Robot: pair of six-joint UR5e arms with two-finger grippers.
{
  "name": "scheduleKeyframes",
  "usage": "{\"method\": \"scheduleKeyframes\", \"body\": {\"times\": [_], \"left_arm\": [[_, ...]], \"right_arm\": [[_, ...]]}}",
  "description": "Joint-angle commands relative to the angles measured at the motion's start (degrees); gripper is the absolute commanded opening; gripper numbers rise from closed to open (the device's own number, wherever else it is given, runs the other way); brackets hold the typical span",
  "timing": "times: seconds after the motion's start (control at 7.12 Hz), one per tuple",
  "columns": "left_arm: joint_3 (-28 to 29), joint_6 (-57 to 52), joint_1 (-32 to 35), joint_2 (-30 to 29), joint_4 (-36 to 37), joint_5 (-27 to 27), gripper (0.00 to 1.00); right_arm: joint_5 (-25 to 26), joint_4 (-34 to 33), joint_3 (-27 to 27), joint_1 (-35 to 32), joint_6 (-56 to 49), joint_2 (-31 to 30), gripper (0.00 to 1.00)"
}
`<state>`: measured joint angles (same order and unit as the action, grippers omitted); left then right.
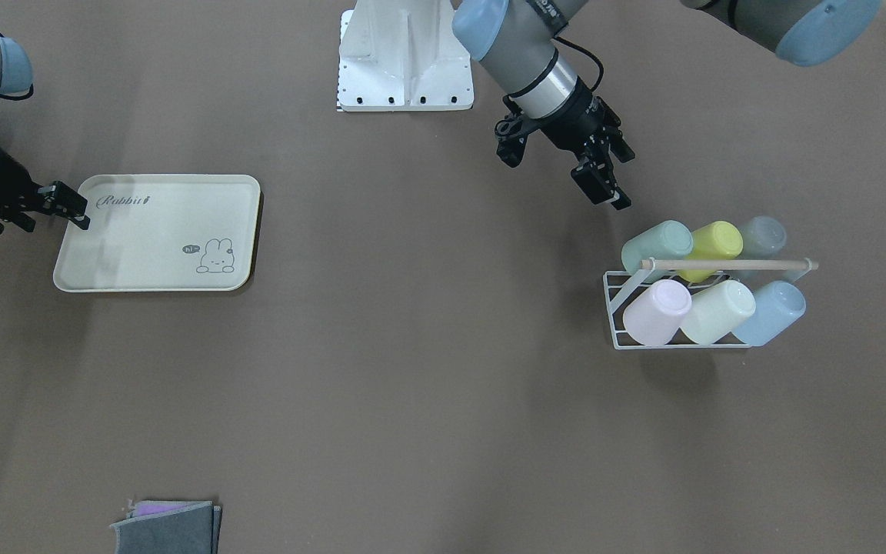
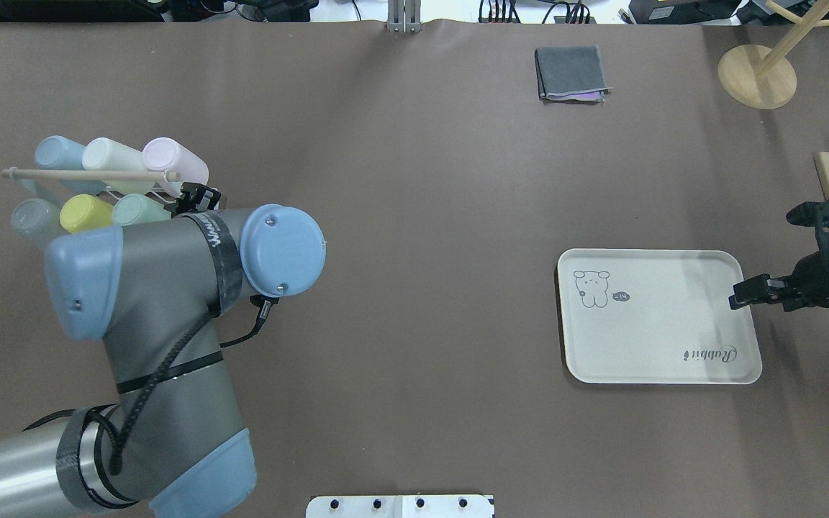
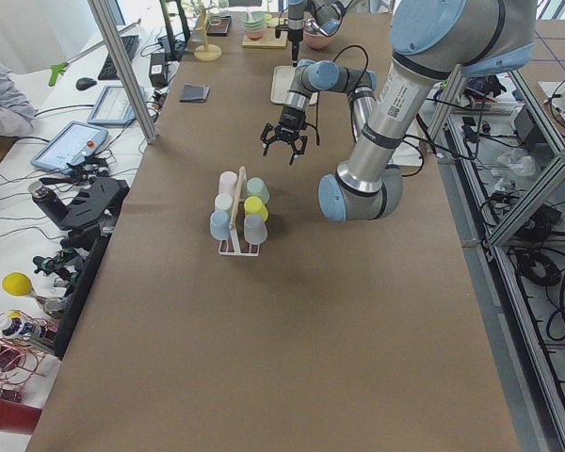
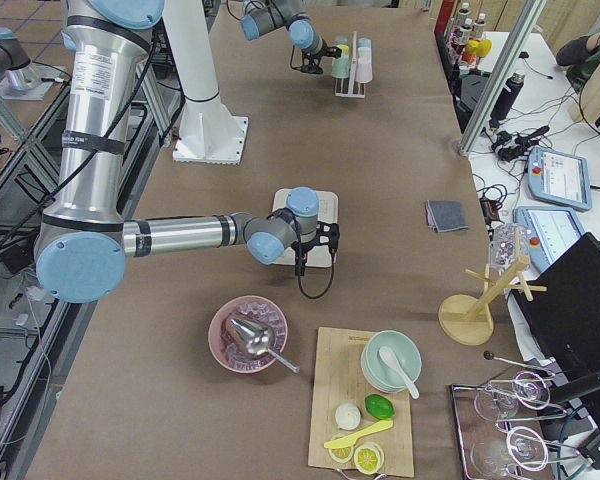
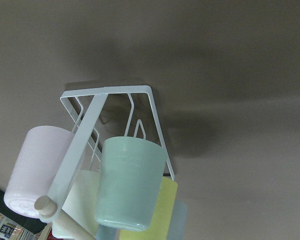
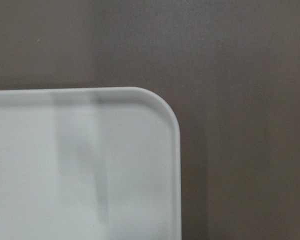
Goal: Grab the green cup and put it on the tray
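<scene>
Green cup (image 1: 657,245) on white wire rack (image 1: 610,308), end peg of robot-side row, beside yellow-lime cup (image 1: 712,240); long axis tilted, neither upright nor flat; left gripper (image 1: 604,183) near, just robot-side of cup, jaws seemingly apart, empty; right gripper (image 1: 66,206) well apart at tray (image 1: 166,246) edge, jaws open; likely left arm's pick

I see a white wire rack (image 1: 614,323) with a wooden dowel handle (image 1: 727,265) on the brown table (image 1: 428,346). It holds a pale pink plastic cup (image 1: 656,312), a cream cup, a mint-green cup (image 1: 716,311), a light blue cup (image 1: 770,312), a yellow cup (image 1: 712,242) and a grey cup (image 1: 762,237), all tipped over. A folded grey cloth (image 1: 168,527) lies well apart.
</scene>
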<state>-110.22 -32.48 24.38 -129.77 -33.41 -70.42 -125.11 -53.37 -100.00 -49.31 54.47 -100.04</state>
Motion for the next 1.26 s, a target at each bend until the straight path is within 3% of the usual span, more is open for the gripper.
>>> {"method": "scheduleKeyframes", "body": {"times": [0.0, 0.14, 0.42, 0.7, 1.12], "left_arm": [[3.25, -0.13, -1.79, 0.47, 1.42, 6.59, 0.98], [5.44, 0.13, -2.49, 1.09, 1.42, 12.09, 0.98], [7.03, 1.27, -5.90, 1.44, 1.50, 13.02, 0.98], [7.83, 1.97, -6.19, 3.20, 1.42, 17.75, 0.98], [11.51, 7.68, -6.27, 3.91, 0.80, 21.19, 0.97]], "right_arm": [[0.13, -0.06, 0.24, 0.97, 0.46, 0.03, 0.86], [0.13, 0.02, 0.42, 0.88, 0.46, -0.06, 0.80], [0.39, 0.02, 0.95, 0.88, 0.46, 0.03, 0.75], [0.48, 0.02, 1.21, 0.88, 0.46, 0.11, 0.64], [0.57, 0.02, 2.17, 0.88, 0.37, 0.38, 0.60]]}}
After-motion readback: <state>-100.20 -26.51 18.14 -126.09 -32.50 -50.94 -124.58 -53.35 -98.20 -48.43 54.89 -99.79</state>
